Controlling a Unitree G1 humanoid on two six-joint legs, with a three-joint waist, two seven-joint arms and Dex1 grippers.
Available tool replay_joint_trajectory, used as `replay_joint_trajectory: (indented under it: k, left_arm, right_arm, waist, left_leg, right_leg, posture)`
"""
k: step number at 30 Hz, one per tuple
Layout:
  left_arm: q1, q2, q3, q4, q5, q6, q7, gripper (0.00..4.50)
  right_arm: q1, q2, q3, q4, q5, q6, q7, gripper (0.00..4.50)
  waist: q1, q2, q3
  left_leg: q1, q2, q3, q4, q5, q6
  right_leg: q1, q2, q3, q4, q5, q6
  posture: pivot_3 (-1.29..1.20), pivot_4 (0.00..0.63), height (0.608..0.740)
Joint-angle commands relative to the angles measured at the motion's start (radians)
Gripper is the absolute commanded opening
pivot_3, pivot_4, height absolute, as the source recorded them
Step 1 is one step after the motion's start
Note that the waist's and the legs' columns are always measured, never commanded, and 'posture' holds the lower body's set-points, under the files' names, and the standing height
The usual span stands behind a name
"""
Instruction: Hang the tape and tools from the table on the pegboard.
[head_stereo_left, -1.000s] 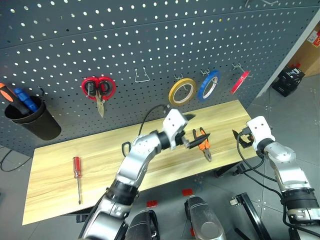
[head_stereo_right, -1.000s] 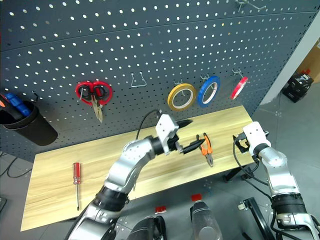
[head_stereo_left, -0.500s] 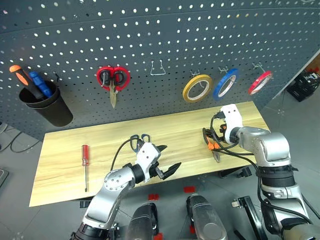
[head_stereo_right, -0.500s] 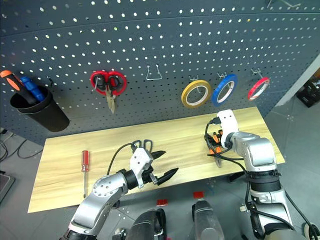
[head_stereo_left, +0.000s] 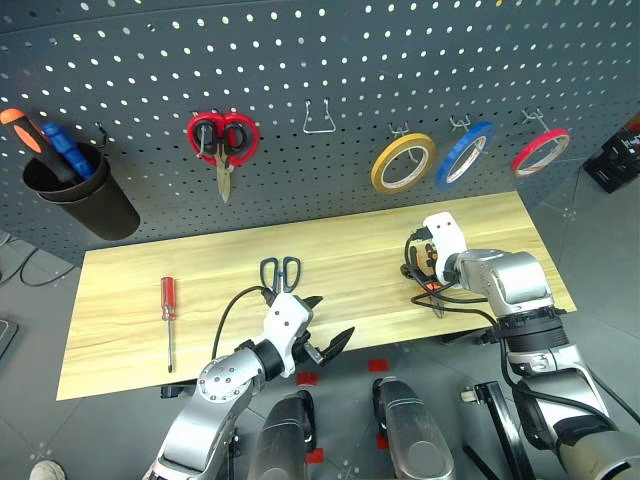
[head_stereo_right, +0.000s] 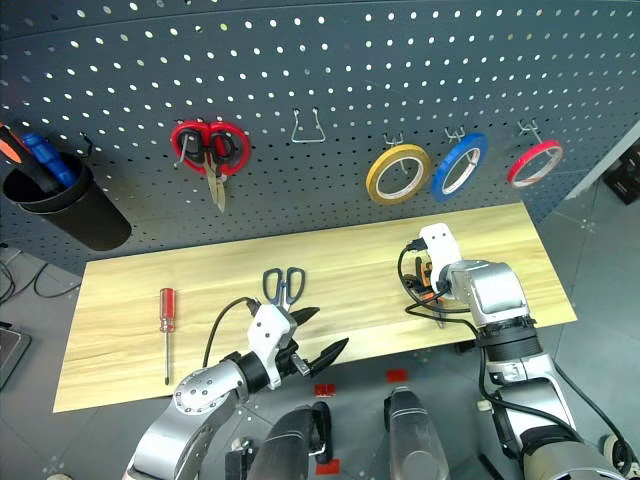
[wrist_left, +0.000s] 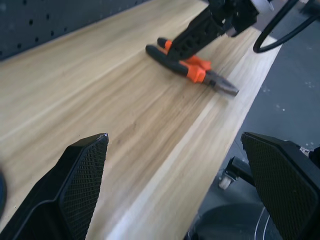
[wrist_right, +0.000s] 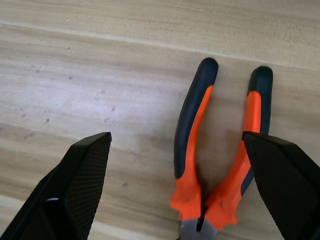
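Two head views looked down from above the table (head_stereo_left: 130, 300), facing the pegboard (head_stereo_left: 320, 60) behind it. The left wrist view skimmed low along the table's front edge toward the pliers (wrist_left: 192, 65); the right wrist view hovered close above those pliers.
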Motion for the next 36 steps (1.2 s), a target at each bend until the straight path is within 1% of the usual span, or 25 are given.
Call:
replay_joint_trajectory:
  k: [1, 7, 10, 14, 17, 21, 28, 36]
  left_arm:
    - [0.013, 0.002, 0.007, -0.053, -0.016, 0.006, 0.011, 4.5]
    - [0.015, 0.005, 0.001, -0.074, -0.024, 0.025, 0.025, 4.5]
    - [0.021, 0.01, -0.001, -0.079, -0.027, 0.027, 0.024, 4.5]
    - [0.026, 0.017, 0.006, -0.081, -0.03, 0.029, 0.02, 4.5]
    - [0.018, 0.021, 0.01, -0.075, -0.032, 0.029, 0.018, 4.5]
    - [0.005, 0.019, 0.01, -0.068, -0.033, 0.028, 0.019, 4.5]
    - [-0.01, 0.016, 0.002, -0.047, -0.03, 0.017, 0.012, 4.5]
    - [-0.014, 0.02, 0.007, -0.041, -0.032, 0.015, 0.003, 4.5]
  right_arm:
    - [-0.027, 0.002, 0.006, 0.05, -0.031, -0.052, -0.021, 4.49]
    - [-0.074, 0.043, -0.046, 0.14, -0.045, -0.052, -0.088, 4.49]
    - [-0.089, 0.046, -0.049, 0.163, -0.053, -0.074, -0.099, 4.49]
    - [-0.106, 0.047, -0.058, 0.162, -0.054, -0.084, -0.106, 4.49]
    - [-0.117, 0.052, -0.083, 0.131, -0.044, -0.047, -0.121, 4.49]
    - [-0.121, 0.052, -0.125, 0.046, -0.041, 0.021, -0.157, 4.49]
    - [-0.103, 0.073, -0.232, -0.059, -0.055, 0.204, -0.26, 4.49]
    - [-0.103, 0.154, -0.348, -0.147, -0.072, 0.391, -0.353, 4.49]
  waist:
    - [0.001, 0.0, 0.007]
    - [0.005, -0.001, 0.024]
    - [0.007, -0.001, 0.029]
    - [0.01, -0.001, 0.032]
    - [0.015, -0.001, 0.032]
    - [0.022, -0.001, 0.032]
    - [0.023, -0.001, 0.032]
    - [0.022, -0.001, 0.032]
  left_leg:
    - [0.0, 0.0, 0.0, 0.0, 0.0, 0.0]
    - [-0.001, 0.0, 0.001, 0.0, 0.0, 0.0]
    - [-0.002, 0.001, 0.002, -0.001, 0.0, 0.0]
    - [-0.006, 0.001, 0.003, -0.001, 0.001, -0.001]
    - [-0.006, 0.001, 0.003, -0.001, 0.001, -0.001]
    - [-0.006, 0.001, 0.003, -0.001, 0.001, -0.001]
    - [-0.009, 0.001, 0.001, -0.001, 0.001, -0.002]
    - [-0.009, 0.001, 0.001, -0.002, 0.001, -0.002]
  right_leg:
    - [0.0, 0.0, 0.0, 0.0, 0.0, 0.0]
    - [-0.003, 0.0, 0.001, 0.002, 0.0, 0.0]
    - [-0.004, 0.0, 0.001, 0.002, 0.0, 0.0]
    - [-0.009, 0.0, 0.002, 0.003, 0.0, 0.0]
    - [-0.009, 0.0, 0.001, 0.002, 0.0, 0.0]
    - [-0.009, 0.0, 0.001, 0.002, 0.0, 0.0]
    - [-0.011, 0.0, 0.0, 0.001, 0.0, 0.0]
    - [-0.012, 0.0, 0.0, 0.001, 0.0, 0.0]
  posture:
    - [-0.13, 0.443, 0.74]
    - [-0.13, 0.452, 0.74]
    - [-0.13, 0.456, 0.74]
    - [-0.13, 0.454, 0.74]
    - [-0.13, 0.451, 0.74]
    - [-0.14, 0.443, 0.74]
    - [-0.16, 0.436, 0.74]
    - [-0.16, 0.433, 0.74]
